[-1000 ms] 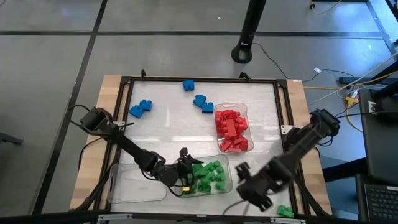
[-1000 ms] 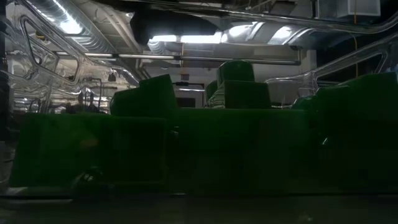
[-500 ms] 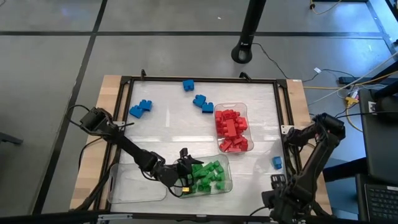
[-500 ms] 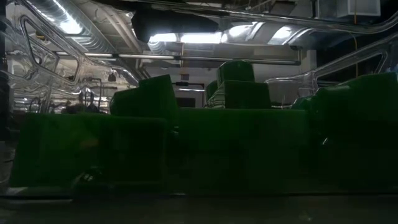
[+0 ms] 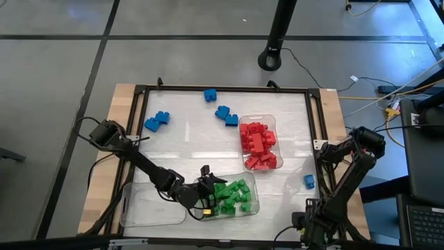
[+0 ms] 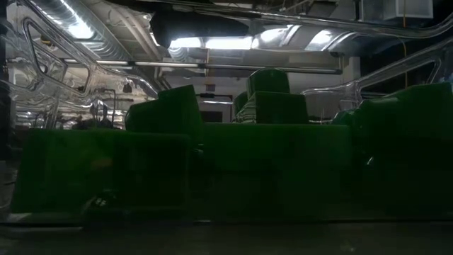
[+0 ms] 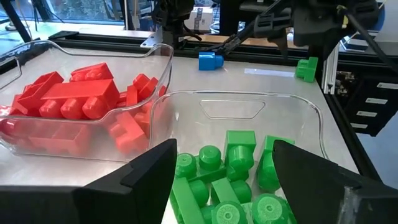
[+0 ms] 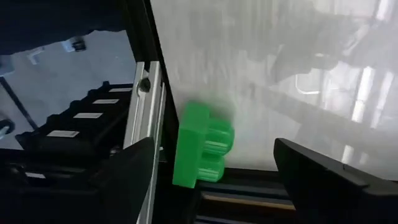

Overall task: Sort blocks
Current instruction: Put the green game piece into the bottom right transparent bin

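High view: taking the clear tray of green blocks (image 5: pixel 234 196) as landmark, the left pincer (image 5: pixel 206 191) hovers at its near-left end, fingers parted and holding nothing. The right pincer (image 8: pixel 211 186), well to its right at the desk (image 5: pixel 187 132) edge, gapes empty over a stray green block (image 8: pixel 201 152). A tray of red blocks (image 5: pixel 258 143) sits just beyond; blue blocks (image 5: pixel 157 120) lie farther, loose.

bare table (image 5: pixel 187 139) mid-left, trays (image 5: pixel 258 142) centre, blue blocks (image 5: pixel 157 121) at back
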You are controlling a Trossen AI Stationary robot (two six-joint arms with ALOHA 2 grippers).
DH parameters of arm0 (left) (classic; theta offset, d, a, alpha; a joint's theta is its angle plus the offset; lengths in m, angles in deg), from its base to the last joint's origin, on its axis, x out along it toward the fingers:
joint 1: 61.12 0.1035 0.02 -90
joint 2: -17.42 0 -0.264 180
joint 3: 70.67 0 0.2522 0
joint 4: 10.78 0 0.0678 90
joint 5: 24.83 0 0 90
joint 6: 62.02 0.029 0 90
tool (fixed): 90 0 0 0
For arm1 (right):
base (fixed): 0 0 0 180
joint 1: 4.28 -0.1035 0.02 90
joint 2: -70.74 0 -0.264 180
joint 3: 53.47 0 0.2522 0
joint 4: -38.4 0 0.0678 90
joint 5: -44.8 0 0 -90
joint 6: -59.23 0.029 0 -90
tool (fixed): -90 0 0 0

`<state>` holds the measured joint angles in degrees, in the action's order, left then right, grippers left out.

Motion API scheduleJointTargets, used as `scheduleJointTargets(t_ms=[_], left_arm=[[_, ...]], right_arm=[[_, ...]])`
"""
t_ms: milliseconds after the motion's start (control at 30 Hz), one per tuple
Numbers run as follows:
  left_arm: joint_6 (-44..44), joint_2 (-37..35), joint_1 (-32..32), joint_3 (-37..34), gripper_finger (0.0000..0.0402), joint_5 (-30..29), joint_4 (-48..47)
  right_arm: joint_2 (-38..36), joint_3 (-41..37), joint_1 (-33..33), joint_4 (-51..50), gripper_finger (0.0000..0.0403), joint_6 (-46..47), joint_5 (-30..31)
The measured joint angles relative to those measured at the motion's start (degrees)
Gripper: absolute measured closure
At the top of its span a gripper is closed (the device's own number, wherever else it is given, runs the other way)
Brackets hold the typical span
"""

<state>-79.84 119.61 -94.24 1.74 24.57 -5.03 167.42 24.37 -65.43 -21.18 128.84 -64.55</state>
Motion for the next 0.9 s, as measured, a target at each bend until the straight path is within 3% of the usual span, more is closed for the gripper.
scheduleJointTargets(t_ms=[600, 900], left_arm=[[0.8, 0.0, 0.0, 0.0, 0.0147, 0.0, -0.6], [1.2, 0.0, 0.0, 0.0, 0.0147, 0.0, -0.5]], right_arm=[[0.4, -3.8, -2.9, 5.4, 0.0072, 6.6, -0.7], [4.5, -3.8, -3.8, 4.9, 0.0072, 6.4, -1.1]])
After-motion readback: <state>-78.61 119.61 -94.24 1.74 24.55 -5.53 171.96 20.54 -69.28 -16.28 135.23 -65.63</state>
